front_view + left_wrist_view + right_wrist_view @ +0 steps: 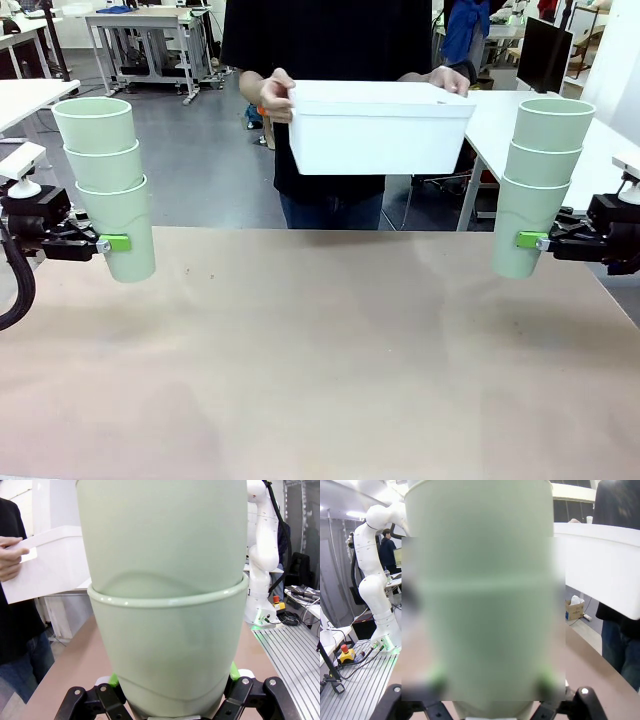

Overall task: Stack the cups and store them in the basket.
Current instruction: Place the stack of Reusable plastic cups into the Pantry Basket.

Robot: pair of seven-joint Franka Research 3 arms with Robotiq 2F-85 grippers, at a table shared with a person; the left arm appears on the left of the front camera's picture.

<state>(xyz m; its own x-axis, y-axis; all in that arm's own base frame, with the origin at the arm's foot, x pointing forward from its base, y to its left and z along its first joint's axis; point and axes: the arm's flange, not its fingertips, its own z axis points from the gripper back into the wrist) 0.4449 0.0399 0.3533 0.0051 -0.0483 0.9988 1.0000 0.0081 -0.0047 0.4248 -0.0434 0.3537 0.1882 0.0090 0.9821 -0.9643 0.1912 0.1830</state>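
Observation:
Two stacks of three pale mint-green cups hang upright above the table. My left gripper (128, 243) is shut on the bottom cup of the left stack (110, 185), which looms close in the left wrist view as cups (165, 610). My right gripper (518, 240) is shut on the bottom cup of the right stack (540, 180), seen blurred close up as cups (480, 595). A person at the far side holds the white basket (378, 128) in both hands above the table's far edge, midway between the stacks; the basket (47, 562) and basket (600, 570) also show in the wrist views.
The tan tabletop (320, 350) lies bare below both stacks. The person's hands (272, 97) grip the basket's ends. White tables stand behind at left and right, with other desks farther back.

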